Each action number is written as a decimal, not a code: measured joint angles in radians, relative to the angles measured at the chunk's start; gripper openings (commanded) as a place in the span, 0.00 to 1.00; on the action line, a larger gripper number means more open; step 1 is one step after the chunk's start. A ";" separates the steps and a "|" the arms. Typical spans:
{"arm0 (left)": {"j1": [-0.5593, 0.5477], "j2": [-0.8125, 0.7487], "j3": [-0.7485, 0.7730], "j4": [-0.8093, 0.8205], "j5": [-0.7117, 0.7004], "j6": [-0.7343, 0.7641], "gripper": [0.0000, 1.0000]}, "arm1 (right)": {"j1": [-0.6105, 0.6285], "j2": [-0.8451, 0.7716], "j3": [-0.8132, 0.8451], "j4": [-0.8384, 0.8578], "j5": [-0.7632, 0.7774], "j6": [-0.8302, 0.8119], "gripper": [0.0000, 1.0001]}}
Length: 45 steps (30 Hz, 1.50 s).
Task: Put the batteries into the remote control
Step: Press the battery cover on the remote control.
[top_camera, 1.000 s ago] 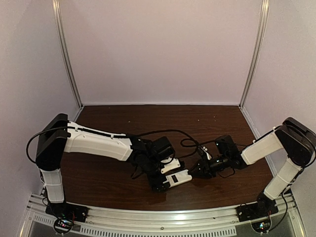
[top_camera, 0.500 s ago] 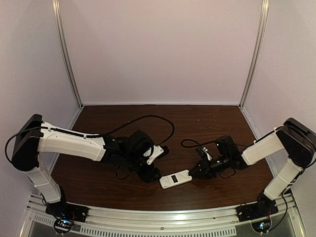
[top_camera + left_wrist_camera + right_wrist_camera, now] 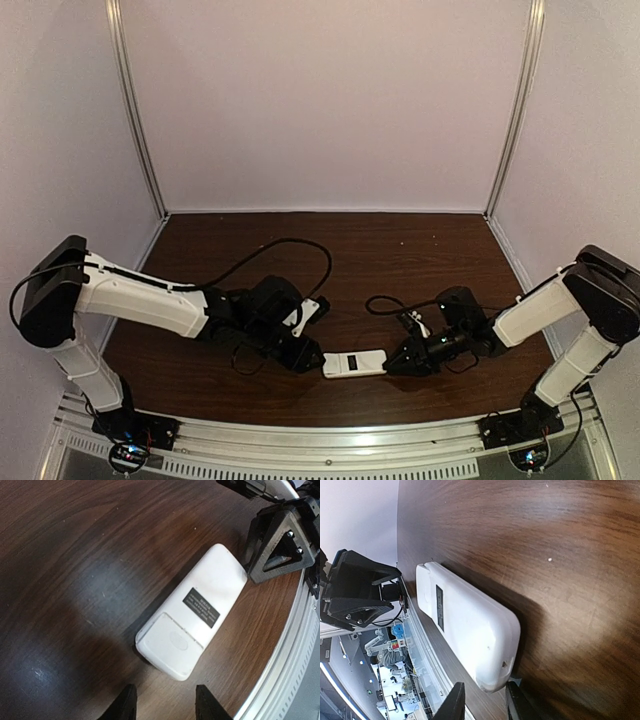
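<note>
Small white rectangular remote control (image 3: 355,362) lies flat on dark wood-grain tabletop (image 3: 400,260), plain back up, black label showing, between both arms near front edge. Left fingers (image 3: 126,705) spread apart, empty, just short of one end. Right fingers (image 3: 456,702) apart, straddling opposite end, not clamping; one fingertip visibly clear.

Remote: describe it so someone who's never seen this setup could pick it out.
On the dark wooden table, look near the front edge, midway between where the left arm and right arm reach in. The remote lies there flat, back up: the one loose white slab on the wood, with a small dark label across its middle.
</note>
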 measured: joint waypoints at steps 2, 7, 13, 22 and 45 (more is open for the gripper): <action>0.000 0.006 0.010 0.007 0.000 -0.016 0.36 | 0.002 0.000 -0.002 0.011 0.001 0.012 0.29; 0.000 0.041 0.047 0.014 -0.016 -0.055 0.30 | 0.009 -0.001 -0.004 0.023 0.006 0.024 0.29; 0.000 0.062 0.069 -0.018 -0.049 -0.091 0.29 | 0.019 -0.009 -0.005 0.029 0.008 0.039 0.28; 0.000 0.111 0.095 -0.040 -0.053 -0.108 0.31 | 0.035 -0.009 -0.032 0.063 0.008 0.058 0.26; -0.002 0.181 0.144 -0.073 -0.047 -0.109 0.27 | 0.008 -0.095 -0.011 -0.055 0.042 -0.009 0.36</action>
